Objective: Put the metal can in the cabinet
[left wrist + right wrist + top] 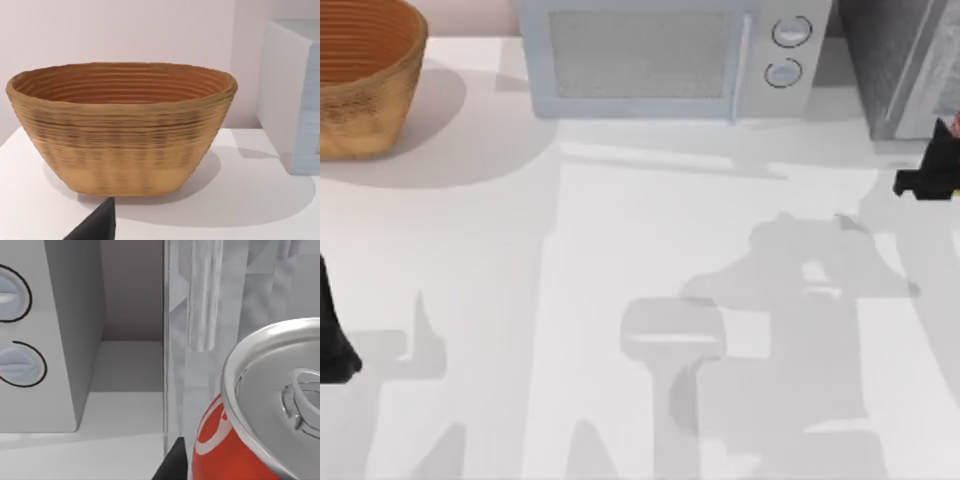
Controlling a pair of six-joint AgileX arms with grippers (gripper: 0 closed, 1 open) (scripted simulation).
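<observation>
Left gripper (335,345) parked at table's (620,260) left edge, basket (365,75) beyond it; jaws — cannot tell. Wide bare tabletop before the microwave (665,55). Right gripper (928,170) at right edge, just before the cabinet (900,60) — holding the can (260,415), close against the cabinet door.

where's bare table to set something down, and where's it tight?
Free: the broad white table in front of the microwave, and the stretch between the basket and the left tool. Tight: back right, where the right tool carries the metal can close to the cabinet beside the microwave.
</observation>
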